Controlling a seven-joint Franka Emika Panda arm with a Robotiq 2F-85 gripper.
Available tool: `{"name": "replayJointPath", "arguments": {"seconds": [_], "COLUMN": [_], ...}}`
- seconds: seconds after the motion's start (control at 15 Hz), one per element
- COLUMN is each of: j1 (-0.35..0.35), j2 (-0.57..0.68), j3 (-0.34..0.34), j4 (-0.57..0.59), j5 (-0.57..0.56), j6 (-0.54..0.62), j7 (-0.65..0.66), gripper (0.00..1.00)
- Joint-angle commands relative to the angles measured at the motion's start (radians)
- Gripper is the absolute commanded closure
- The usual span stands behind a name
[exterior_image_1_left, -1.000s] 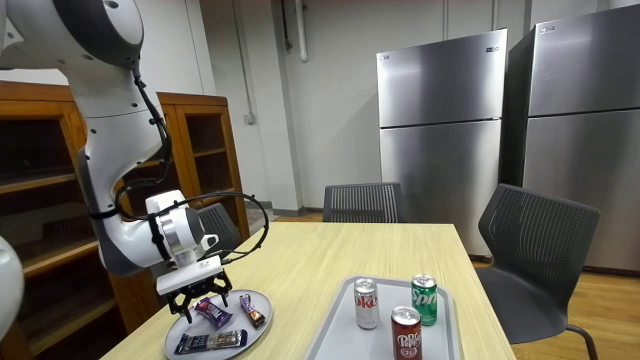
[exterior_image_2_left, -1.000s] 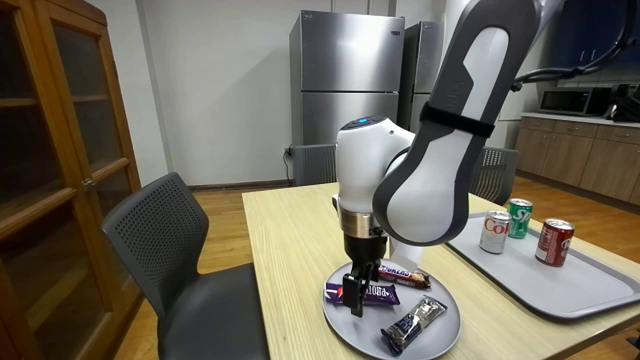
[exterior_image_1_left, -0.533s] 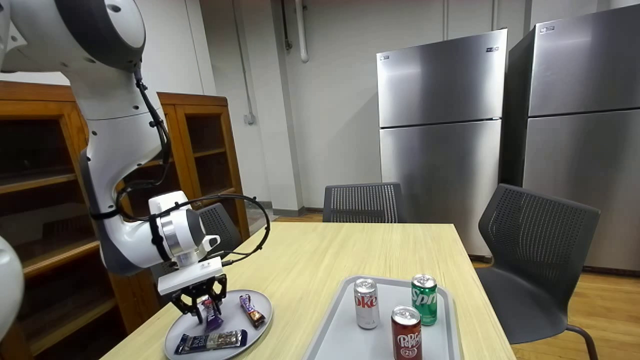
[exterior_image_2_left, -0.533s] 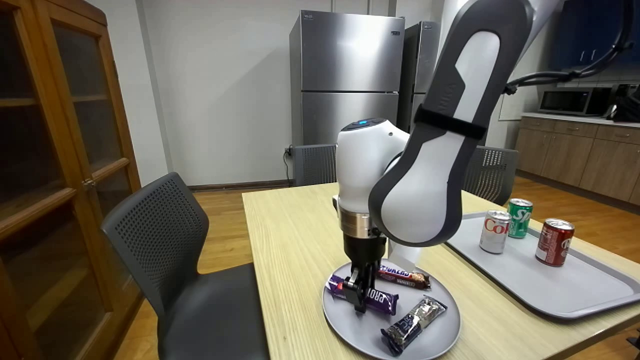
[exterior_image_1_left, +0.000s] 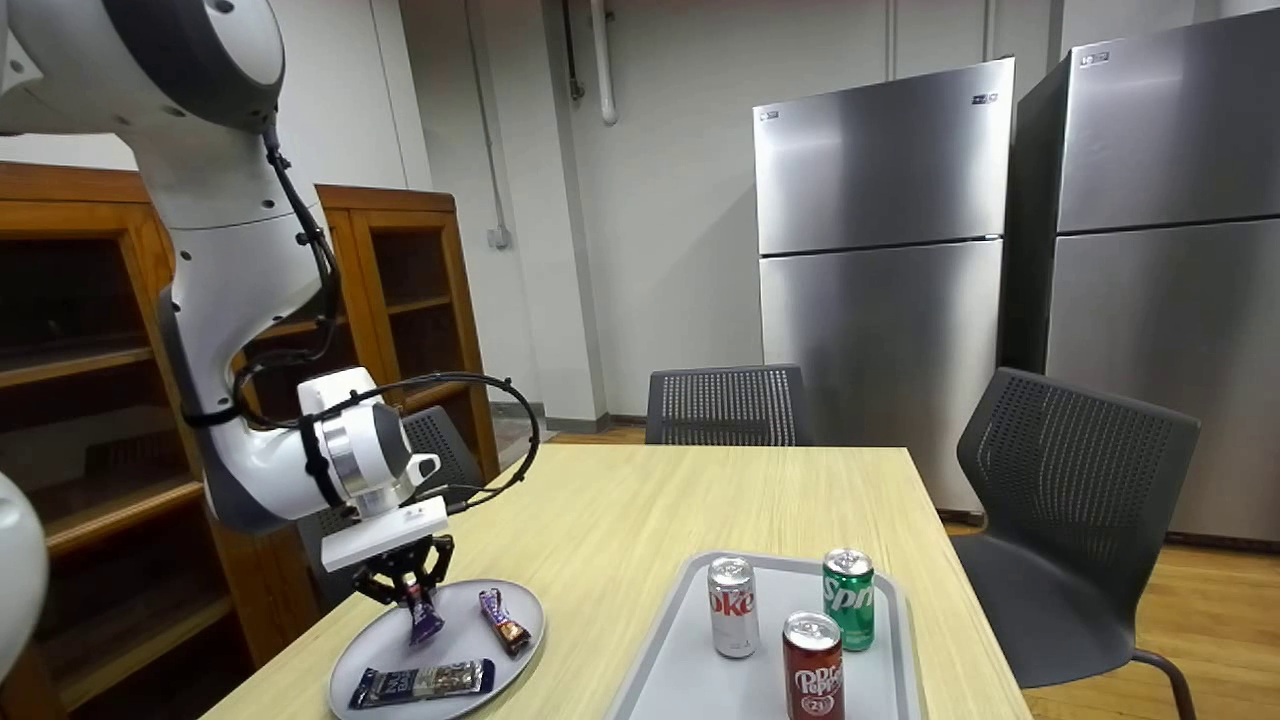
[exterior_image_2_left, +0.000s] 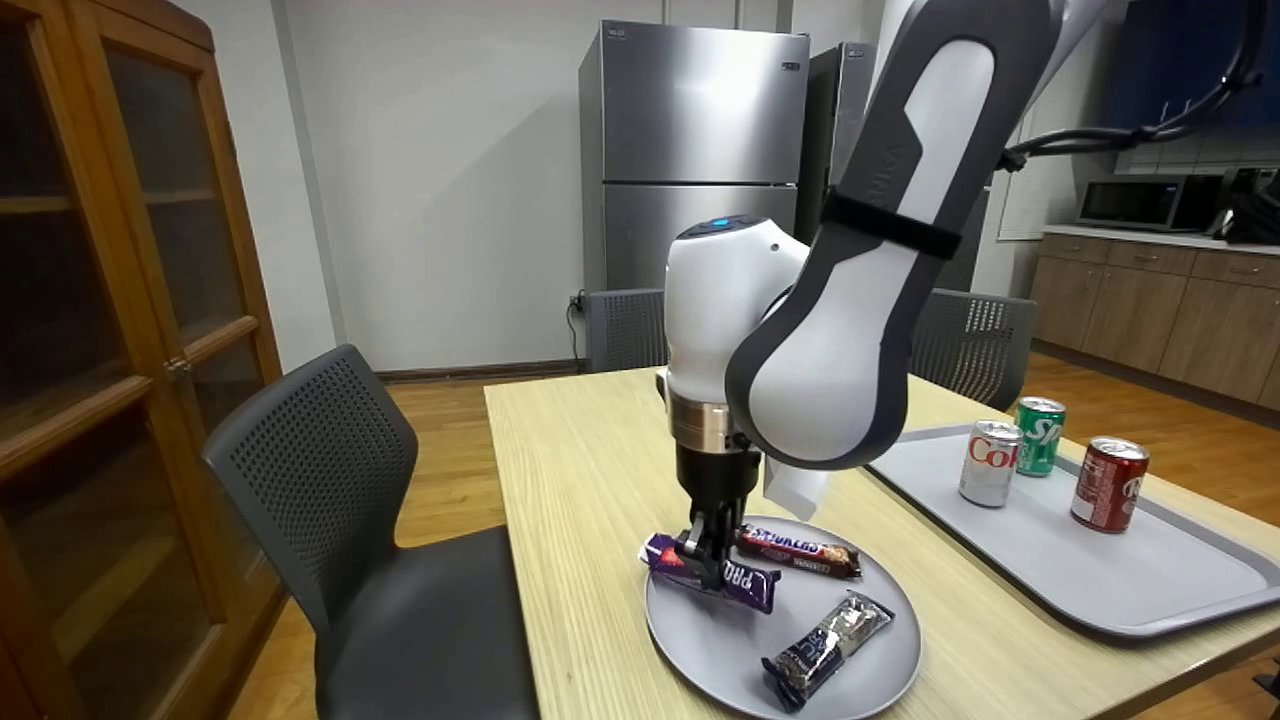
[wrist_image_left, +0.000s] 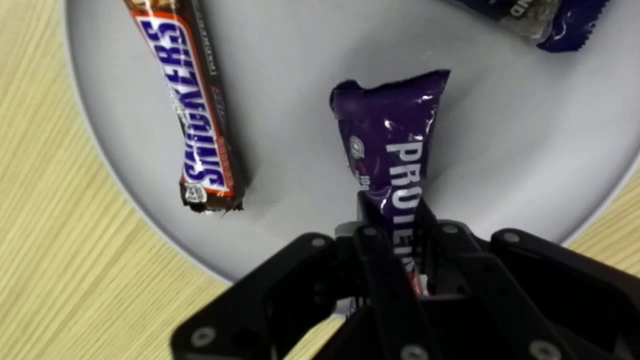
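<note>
Lengthwise, the gripped purple bar (wrist_image_left: 390, 145) points up the wrist view

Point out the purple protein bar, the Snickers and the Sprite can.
Purple protein bar (wrist_image_left: 384, 142), wrist view: wrapper's printed front.
Snickers (wrist_image_left: 189, 104), wrist view: middle of its label.
Sprite can (exterior_image_1_left: 849, 601), in an exterior view: printed side.

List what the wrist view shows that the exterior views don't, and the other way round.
Only the wrist view: the round emblem on the purple bar.
Only the exterior views: the gray tray, silver can, green can, red can, refrigerators and wooden cabinet.
Both: the gripper shut on that bar, Snickers bar, plate, tabletop and at least part of the dark blue bar.
</note>
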Motion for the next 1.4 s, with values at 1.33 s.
{"name": "replayJointPath", "arguments": {"seconds": [1.33], "j1": [0.060], "j2": [0.150], "j3": [0.047], "j4": [0.370], "j5": [0.086], "j6": [-0.124], "j7": [-0.037], "gripper": [0.96]}}
